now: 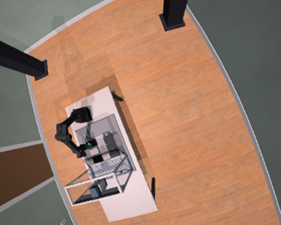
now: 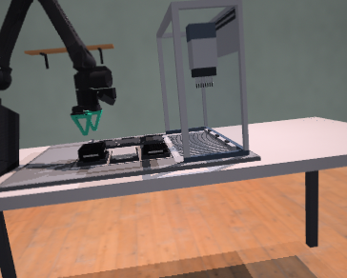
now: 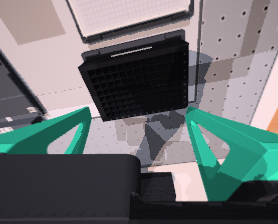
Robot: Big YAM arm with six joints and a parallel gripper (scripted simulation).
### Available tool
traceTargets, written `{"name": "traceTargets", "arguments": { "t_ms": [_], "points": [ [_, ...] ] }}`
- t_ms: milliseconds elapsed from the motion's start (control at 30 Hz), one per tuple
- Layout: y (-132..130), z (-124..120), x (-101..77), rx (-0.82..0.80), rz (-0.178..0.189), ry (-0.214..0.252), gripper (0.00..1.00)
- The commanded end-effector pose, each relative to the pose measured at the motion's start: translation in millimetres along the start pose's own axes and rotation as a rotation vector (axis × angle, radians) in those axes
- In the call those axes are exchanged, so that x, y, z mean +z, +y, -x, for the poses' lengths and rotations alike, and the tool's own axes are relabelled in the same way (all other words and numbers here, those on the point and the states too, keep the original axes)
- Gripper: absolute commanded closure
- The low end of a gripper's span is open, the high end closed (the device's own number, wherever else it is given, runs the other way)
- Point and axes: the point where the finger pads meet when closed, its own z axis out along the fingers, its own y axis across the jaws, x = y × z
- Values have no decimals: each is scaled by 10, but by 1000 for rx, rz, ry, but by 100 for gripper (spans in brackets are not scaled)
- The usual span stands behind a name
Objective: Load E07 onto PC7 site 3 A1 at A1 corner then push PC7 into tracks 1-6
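I hold the gripper [image 3: 137, 145] above the nests, its green fingers spread to their widest with nothing between them. Below and slightly ahead in the wrist view, the black deep-well block E07 [image 3: 137, 80] sits in its nest, untouched, with a pale fine-welled plate [image 3: 130, 15] in the next nest beyond it. From the side, the gripper [image 2: 86, 125] hangs above the nearer of two dark plates [image 2: 91, 152], apart from it. As I judge it, nothing is done yet: the block is not grasped or moved to site 3, and the carrier [image 3: 15, 107], glimpsed at the left edge, waits outside the rails [image 2: 202, 141].
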Motion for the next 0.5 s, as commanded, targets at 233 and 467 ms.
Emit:
{"name": "traceTargets", "arguments": {
  "t_ms": [233,467],
  "points": [
    [35,129,2,325,0,-25,0],
    [34,128,2,558,3,-25,0]
  ]
}}
